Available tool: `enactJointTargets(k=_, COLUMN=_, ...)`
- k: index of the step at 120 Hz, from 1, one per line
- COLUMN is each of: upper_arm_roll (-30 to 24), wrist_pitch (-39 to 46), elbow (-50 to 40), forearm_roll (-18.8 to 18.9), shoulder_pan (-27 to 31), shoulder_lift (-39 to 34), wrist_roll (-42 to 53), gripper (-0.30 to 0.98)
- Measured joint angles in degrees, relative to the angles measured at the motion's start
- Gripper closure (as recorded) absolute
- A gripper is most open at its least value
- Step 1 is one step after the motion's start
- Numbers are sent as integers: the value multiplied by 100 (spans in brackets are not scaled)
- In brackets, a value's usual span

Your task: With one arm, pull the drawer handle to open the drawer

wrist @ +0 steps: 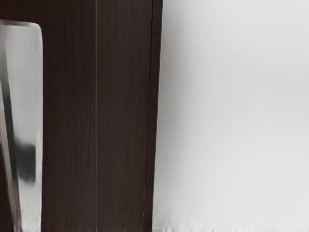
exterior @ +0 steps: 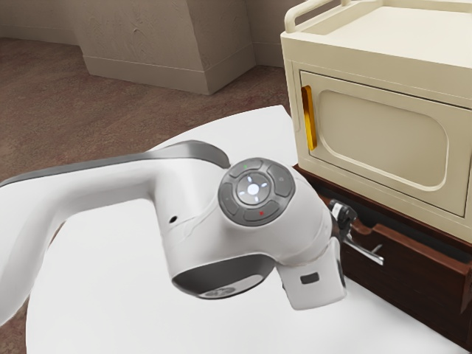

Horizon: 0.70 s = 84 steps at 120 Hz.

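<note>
The drawer is grained dark brown, its handle silver.

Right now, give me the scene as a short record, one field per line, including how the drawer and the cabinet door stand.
Arm: white, reaching over a white surface
Task drawer: dark brown wood front, below the cream cabinet
Drawer handle: silver metal
Drawer opening: cannot tell
Grip on drawer handle: cannot tell
Cabinet door: cream, shut
Door handle: yellow, upright bar
Cabinet top: raised rail
Floor: reddish brown
</note>
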Motion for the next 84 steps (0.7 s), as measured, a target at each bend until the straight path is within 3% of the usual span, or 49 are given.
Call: enactJointTargets(k=84, upper_arm_roll=-311, wrist_pitch=-656, elbow=-1184, forearm_roll=-195, shoulder_pan=-263, shoulder_lift=-1395, wrist_roll=25, gripper=5)
